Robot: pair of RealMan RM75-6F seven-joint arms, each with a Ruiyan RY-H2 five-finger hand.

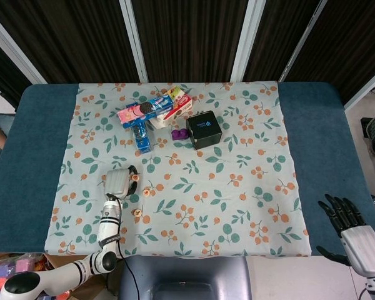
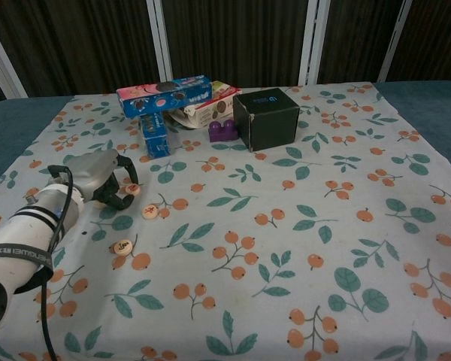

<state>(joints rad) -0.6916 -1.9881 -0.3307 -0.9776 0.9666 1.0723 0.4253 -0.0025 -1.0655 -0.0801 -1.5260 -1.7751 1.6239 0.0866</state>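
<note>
A blue table (image 1: 25, 156) is carrying a floral cloth (image 1: 237, 187) printed with orange berries and green leaves, and everything is sitting on that cloth. The largest item is one black box (image 2: 266, 118), standing near the far middle with a small blue logo on its top; the lettering is too small to read. Leaning on the things just to its left is one long blue biscuit box (image 2: 164, 94) showing a dark sandwich cookie, with brand lettering too blurred to make out. One red and white box (image 2: 207, 110) is lying behind and partly under it, and one small blue packet (image 2: 154, 135) is standing in front. One purple toy brick (image 2: 223, 130) is sitting just beside the black box.

Nearer the robot, three small round wooden discs are lying on the cloth, each bearing a dark or red mark too small to read. The left hand (image 2: 99, 177) is resting on the cloth with its fingers curled down around the first disc (image 2: 132, 189), fingertips touching or just beside it; whether it is actually gripping cannot be told. The second disc (image 2: 149, 213) is lying just to the right of the first and slightly nearer the robot, and the third disc (image 2: 122, 246) is lying nearer the robot beside the forearm.

The right hand (image 1: 353, 234) is hanging off the table's near right corner, fingers spread and holding nothing.
</note>
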